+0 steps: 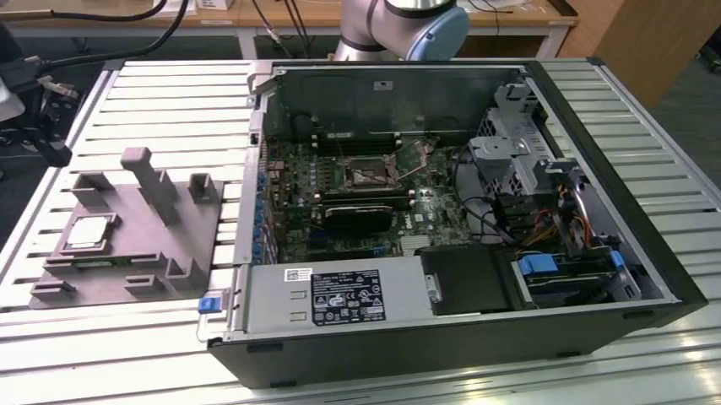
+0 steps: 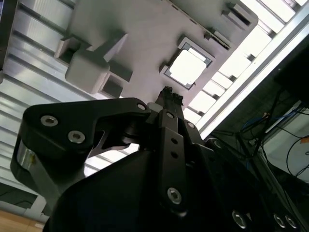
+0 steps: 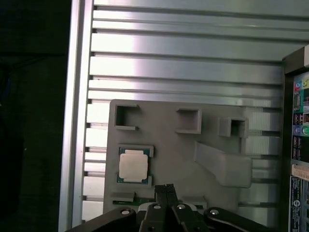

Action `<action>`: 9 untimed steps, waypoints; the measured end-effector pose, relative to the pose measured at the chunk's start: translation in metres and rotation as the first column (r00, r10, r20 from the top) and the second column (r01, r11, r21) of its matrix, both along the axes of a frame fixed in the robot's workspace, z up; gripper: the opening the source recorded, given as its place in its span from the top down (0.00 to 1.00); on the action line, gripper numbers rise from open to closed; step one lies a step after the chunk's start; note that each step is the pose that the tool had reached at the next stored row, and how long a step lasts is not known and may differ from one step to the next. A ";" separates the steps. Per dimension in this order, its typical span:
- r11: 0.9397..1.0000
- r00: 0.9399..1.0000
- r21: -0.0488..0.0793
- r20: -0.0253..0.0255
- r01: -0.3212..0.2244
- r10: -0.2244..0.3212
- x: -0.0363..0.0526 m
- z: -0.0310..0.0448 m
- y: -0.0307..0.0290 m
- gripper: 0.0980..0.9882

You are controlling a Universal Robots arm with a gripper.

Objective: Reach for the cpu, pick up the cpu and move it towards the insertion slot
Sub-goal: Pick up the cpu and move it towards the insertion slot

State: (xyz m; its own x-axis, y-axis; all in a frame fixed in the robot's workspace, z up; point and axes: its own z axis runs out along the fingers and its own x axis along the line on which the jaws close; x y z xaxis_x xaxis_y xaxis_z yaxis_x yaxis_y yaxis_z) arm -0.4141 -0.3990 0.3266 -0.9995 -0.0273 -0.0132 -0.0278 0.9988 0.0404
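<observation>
- On the grey plastic fixture with upright pegs (image 1: 208,240), your cpu (image 1: 90,232), a small flat square chip with a silvery top, lies in a shallow recess, untouched.
- Your black gripper (image 3: 166,187) hangs near the cpu (image 3: 133,164) but apart from it, fingers pressed together and holding nothing.
- You'll see the insertion slot (image 1: 369,175), a dark square socket with a silvery frame, inside the open black computer case (image 1: 451,346), well apart from the fixture, toward the exterior view's right.
- Both stand on the slatted aluminium table (image 1: 169,101).

Grey fixture (image 1: 147,253) on slatted table (image 1: 169,101), beside open computer case (image 1: 451,346); power supply (image 1: 327,295) inside.
</observation>
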 end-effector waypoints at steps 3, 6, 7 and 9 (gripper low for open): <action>1.000 1.000 0.000 0.000 0.000 0.000 -0.0015 -0.0053 -0.0005 0.99; 1.000 1.000 0.000 0.000 0.000 0.000 -0.0024 -0.0109 -0.0011 0.99; 1.000 1.000 0.000 0.000 0.000 0.000 -0.0027 -0.0127 -0.0013 0.99; 1.000 1.000 0.000 0.000 0.000 0.000 -0.0033 -0.0163 -0.0015 0.99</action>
